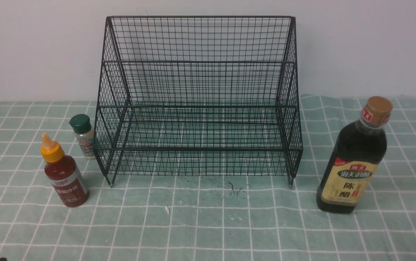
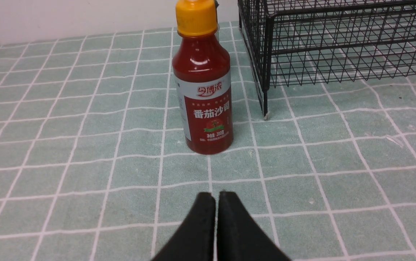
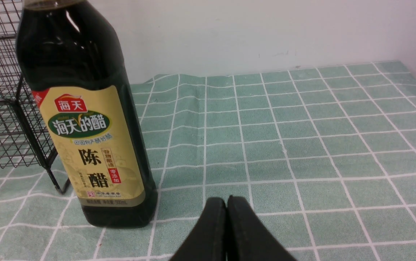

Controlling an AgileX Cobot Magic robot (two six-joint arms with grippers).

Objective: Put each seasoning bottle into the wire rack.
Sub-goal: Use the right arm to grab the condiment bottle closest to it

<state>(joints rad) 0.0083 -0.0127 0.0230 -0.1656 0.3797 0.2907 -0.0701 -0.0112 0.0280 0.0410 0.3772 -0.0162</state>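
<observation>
L hand [image 2: 217,195] closed, nothing in it, sauce btl [image 2: 208,98] upright just beyond its tips.

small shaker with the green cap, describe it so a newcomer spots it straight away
Find the big black wire rack and look just past its left side. The shaker stands there on the checked cloth, partly behind the mesh. Unlike the red sauce bottle nearer the camera, it is clear, smaller and green-capped.
</observation>
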